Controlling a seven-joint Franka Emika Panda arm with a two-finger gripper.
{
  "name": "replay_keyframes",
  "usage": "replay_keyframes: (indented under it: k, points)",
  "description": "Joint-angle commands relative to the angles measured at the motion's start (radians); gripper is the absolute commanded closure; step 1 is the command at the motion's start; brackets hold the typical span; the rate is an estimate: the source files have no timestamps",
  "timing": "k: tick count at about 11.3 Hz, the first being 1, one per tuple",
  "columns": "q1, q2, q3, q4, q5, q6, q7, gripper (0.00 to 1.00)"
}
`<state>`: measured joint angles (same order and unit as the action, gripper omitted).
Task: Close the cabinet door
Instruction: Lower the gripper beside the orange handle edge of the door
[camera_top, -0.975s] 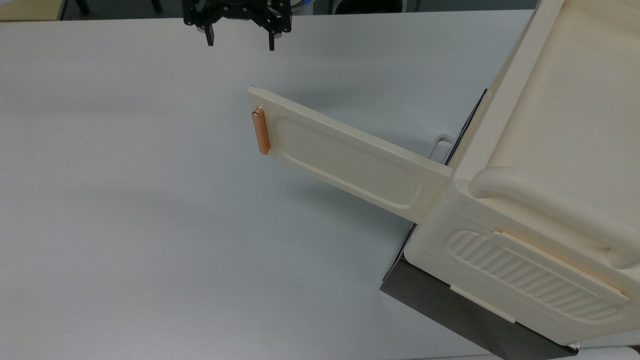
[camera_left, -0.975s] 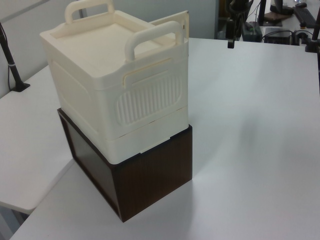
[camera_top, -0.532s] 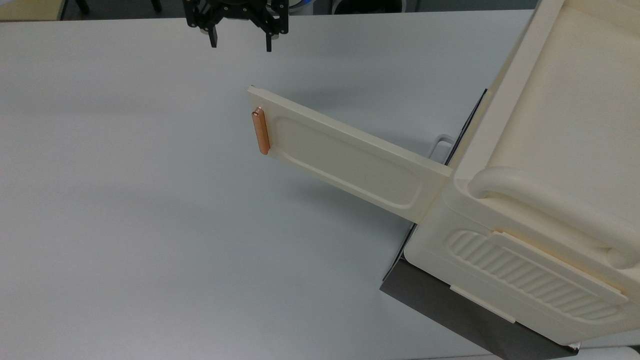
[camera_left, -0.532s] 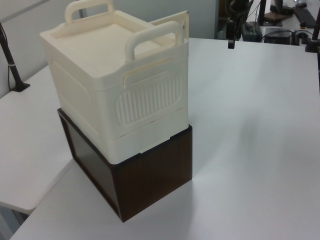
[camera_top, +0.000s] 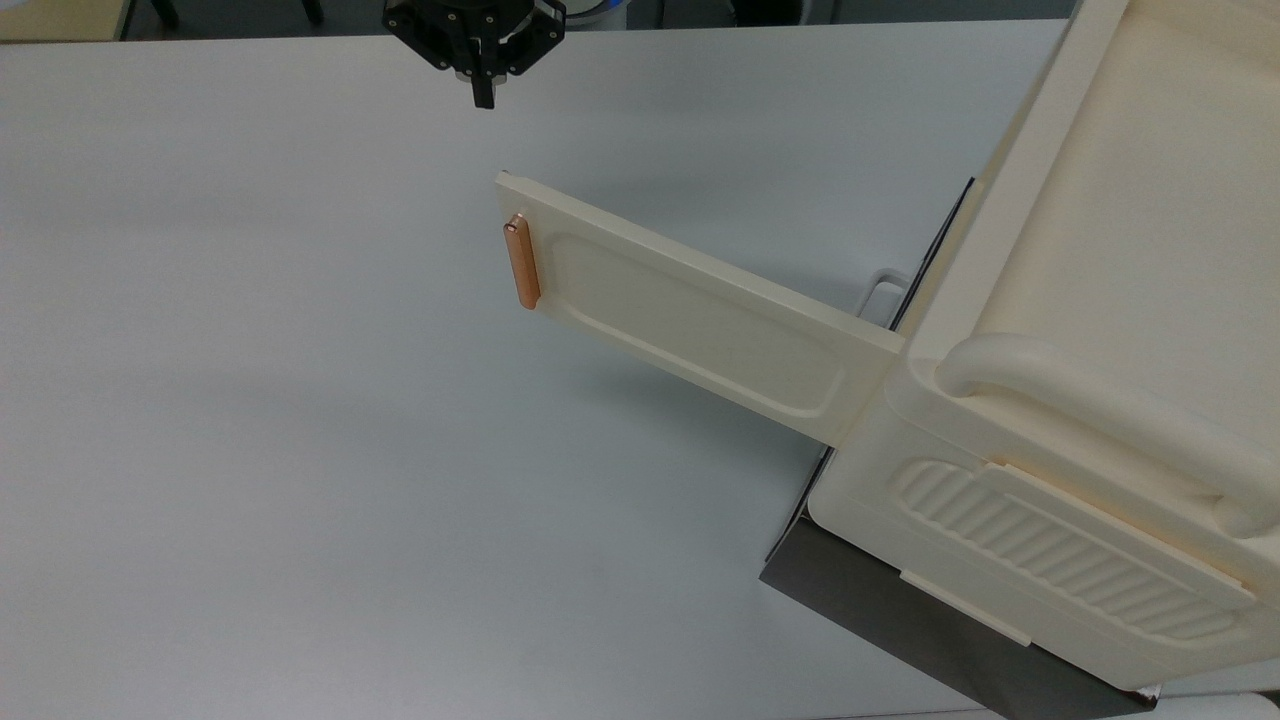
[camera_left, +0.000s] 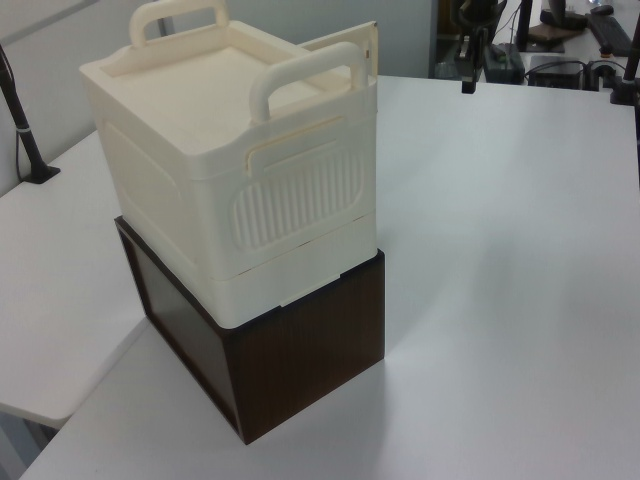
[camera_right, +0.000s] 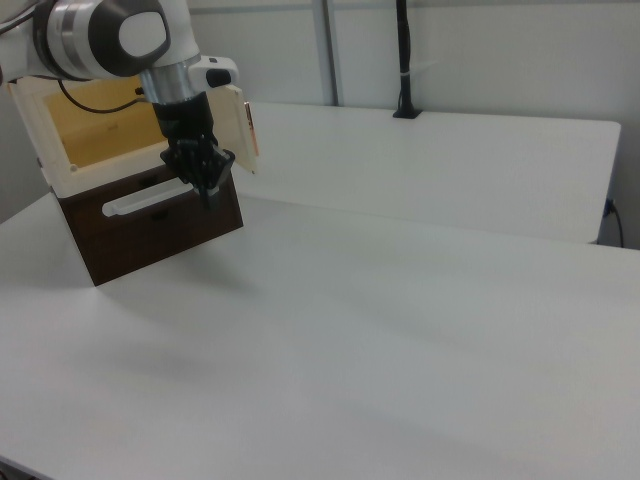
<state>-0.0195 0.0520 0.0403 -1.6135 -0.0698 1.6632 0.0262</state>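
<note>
The cream cabinet (camera_top: 1120, 300) stands on a dark base at the top view's right. Its cabinet door (camera_top: 690, 315) swings wide open toward the top view's left, with a copper-orange bar handle (camera_top: 521, 262) at its free end. In the right view the open door (camera_right: 243, 125) shows edge-on beside the cabinet's yellow-lit inside (camera_right: 105, 110). My black gripper (camera_top: 483, 100) hangs shut with nothing in it at the top view's upper edge, above and a little left of the door's free end, apart from it. In the left view the gripper (camera_left: 467, 85) hangs beyond the cabinet (camera_left: 230, 170).
The cabinet rests on a dark brown box (camera_left: 290, 350) on a white table (camera_top: 300, 450). A black pole (camera_right: 402, 60) stands at the table's far edge in the right view. Monitors and cables (camera_left: 560, 40) lie past the table in the left view.
The gripper's fingers have come together from wide open to shut. The gripper stays near the same spot. The door has not moved.
</note>
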Motion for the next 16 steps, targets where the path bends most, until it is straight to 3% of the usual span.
replay_keyframes:
  k: [1,5,10,16]
  points:
    - [0.013,0.000,-0.010,0.003,0.016,0.007,0.018,1.00]
    - [0.015,0.023,0.003,0.145,0.041,0.171,0.096,1.00]
    - [0.044,0.109,0.004,0.197,0.034,0.668,0.110,1.00]
    - [0.065,0.143,0.004,0.201,0.044,0.724,0.148,1.00]
